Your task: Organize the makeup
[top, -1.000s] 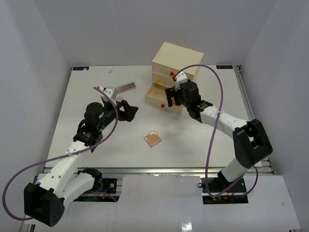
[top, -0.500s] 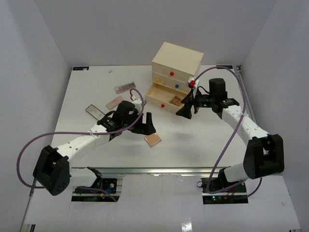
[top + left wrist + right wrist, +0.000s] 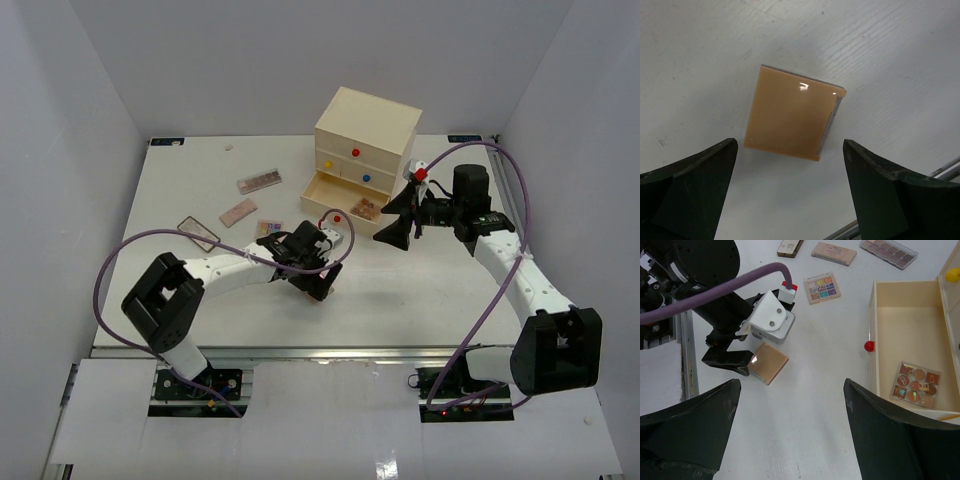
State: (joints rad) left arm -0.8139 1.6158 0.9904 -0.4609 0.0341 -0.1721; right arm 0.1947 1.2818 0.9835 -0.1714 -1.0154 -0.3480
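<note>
A square peach compact [image 3: 792,115] lies flat on the white table, and the right wrist view also shows the compact [image 3: 768,362]. My left gripper [image 3: 790,192] hovers just above and short of it, open, with one dark finger on each side and nothing between them. From above, the left gripper [image 3: 320,285] covers the compact. My right gripper [image 3: 396,226] hangs open and empty in front of the open bottom drawer [image 3: 322,190]. A patterned palette [image 3: 915,385] lies inside that drawer.
The cream chest [image 3: 366,130] stands at the back. Loose on the table left of it lie a long palette [image 3: 260,181], a pink palette [image 3: 238,211], a dark-edged one [image 3: 198,232] and a small colourful one [image 3: 268,228]. The table's front rail is a short way in front of the compact.
My left arm swung right and down across the table and now sits over the peach compact. My right arm drew back to the right, away from the open drawer.
</note>
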